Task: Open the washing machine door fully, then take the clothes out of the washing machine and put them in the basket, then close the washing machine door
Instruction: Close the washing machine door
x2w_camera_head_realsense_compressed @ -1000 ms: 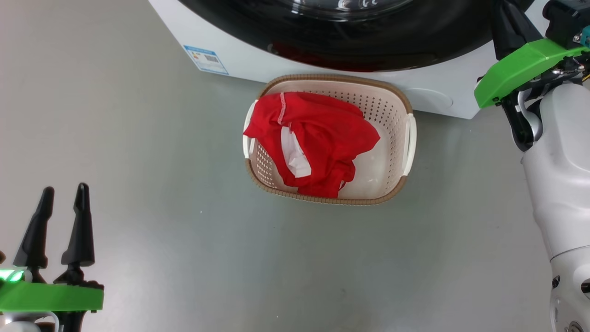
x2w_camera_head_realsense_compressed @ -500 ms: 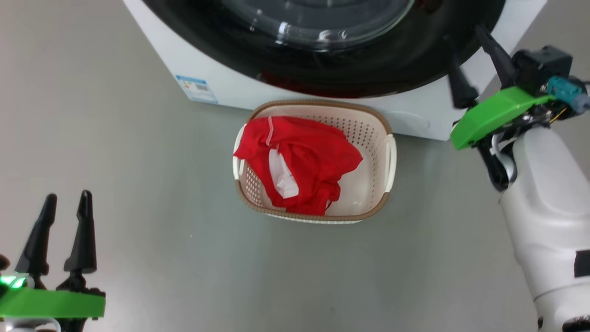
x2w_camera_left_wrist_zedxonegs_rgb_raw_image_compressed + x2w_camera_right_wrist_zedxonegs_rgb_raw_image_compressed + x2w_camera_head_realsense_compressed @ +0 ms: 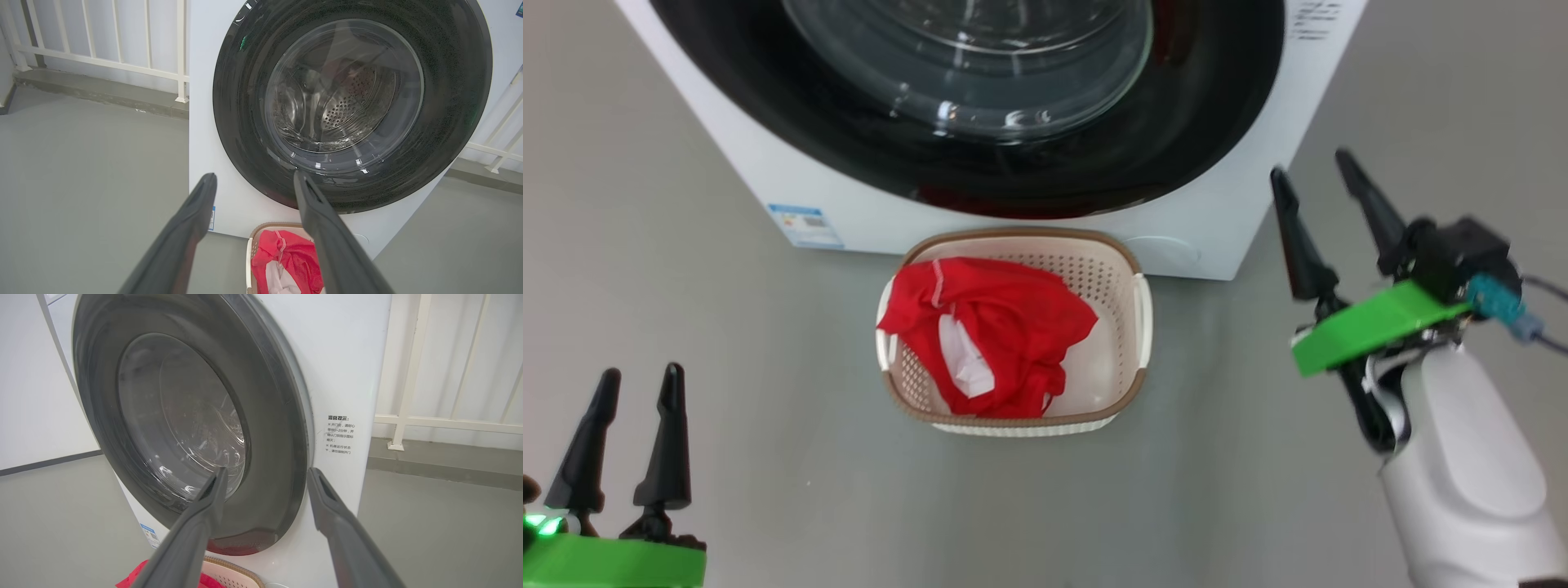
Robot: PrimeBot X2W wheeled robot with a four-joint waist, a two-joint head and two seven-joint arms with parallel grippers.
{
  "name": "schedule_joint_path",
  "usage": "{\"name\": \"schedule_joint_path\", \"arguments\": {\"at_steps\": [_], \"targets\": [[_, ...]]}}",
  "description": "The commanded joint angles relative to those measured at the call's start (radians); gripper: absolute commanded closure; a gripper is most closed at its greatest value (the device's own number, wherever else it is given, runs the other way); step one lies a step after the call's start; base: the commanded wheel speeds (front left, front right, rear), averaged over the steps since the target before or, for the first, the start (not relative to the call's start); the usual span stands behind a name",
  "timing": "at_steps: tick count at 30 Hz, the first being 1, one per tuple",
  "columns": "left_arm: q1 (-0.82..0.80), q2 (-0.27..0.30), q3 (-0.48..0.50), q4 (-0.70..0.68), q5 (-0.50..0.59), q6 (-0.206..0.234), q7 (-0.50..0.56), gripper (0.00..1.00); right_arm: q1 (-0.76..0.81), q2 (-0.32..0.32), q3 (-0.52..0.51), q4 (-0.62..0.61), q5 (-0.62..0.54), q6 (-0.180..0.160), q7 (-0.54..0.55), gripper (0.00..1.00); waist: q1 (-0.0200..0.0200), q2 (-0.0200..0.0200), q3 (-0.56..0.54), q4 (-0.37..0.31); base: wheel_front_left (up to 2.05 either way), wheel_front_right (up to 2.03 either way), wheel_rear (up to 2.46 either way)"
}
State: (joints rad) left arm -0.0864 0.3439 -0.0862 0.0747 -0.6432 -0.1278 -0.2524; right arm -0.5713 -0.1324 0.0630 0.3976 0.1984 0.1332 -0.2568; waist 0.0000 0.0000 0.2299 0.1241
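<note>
R gripper (image 3: 1308, 163): fingers spread, nothing between them, held over the floor (image 3: 727, 343) just off the R front corner of the washing machine (image 3: 1241, 196), clear of it. Fingers point toward the machine front. In the R wrist view the same gripper (image 3: 267, 470) frames the R edge of the washing machine door (image 3: 269, 428) and the printed text (image 3: 341, 435) beside it.

L gripper (image 3: 640, 371): fingers spread, empty, low at the L side, well apart from the basket (image 3: 1107, 359). In the L wrist view this gripper (image 3: 254, 175) aims at the lower part of the door.

Door: lies flat against the machine front, glass bowl facing the robot; steel drum visible through the glass.

Basket: on the floor at the foot of the machine, below the door, approx. centred. Long axis runs L–R, parallel to the machine front. Contact w/ the machine cannot be told.

The clothes (image 3: 996, 327): bunched in the basket's L and centre part, one edge draped over the L rim; R part of the basket bottom bare. Blue label (image 3: 805, 226): low on the machine front, L of the basket
</note>
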Motion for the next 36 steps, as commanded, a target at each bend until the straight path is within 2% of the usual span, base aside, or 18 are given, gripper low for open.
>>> {"name": "schedule_joint_path", "arguments": {"at_steps": [1, 11, 20, 36], "targets": [[-0.008, 0.034, 0.046, -0.024, 0.013, -0.003, -0.009, 0.00, 0.023, 0.017, 0.021, -0.038, 0.016, -0.002, -0.005, 0.00, 0.0000, 0.0000, -0.028, -0.031, 0.00, 0.00, 0.00], [0.018, 0.025, 0.039, -0.040, -0.002, -0.003, -0.009, 0.00, 0.195, 0.056, 0.012, -0.152, 0.039, -0.002, -0.005, 0.00, 0.0000, 0.0000, -0.079, -0.096, 0.00, 0.00, 0.00], [0.048, 0.022, 0.043, -0.047, -0.007, -0.002, -0.009, 0.00, 0.288, 0.067, 0.013, -0.183, 0.042, -0.002, -0.005, 0.00, 0.0000, 0.0000, -0.111, -0.147, 0.00, 0.00, 0.00], [0.067, 0.012, 0.038, -0.053, 0.015, 0.004, -0.009, 0.00, 0.356, 0.075, -0.022, -0.197, 0.039, -0.002, -0.005, 0.00, 0.0000, 0.0000, -0.129, -0.164, 0.00, 0.00, 0.00]]}}
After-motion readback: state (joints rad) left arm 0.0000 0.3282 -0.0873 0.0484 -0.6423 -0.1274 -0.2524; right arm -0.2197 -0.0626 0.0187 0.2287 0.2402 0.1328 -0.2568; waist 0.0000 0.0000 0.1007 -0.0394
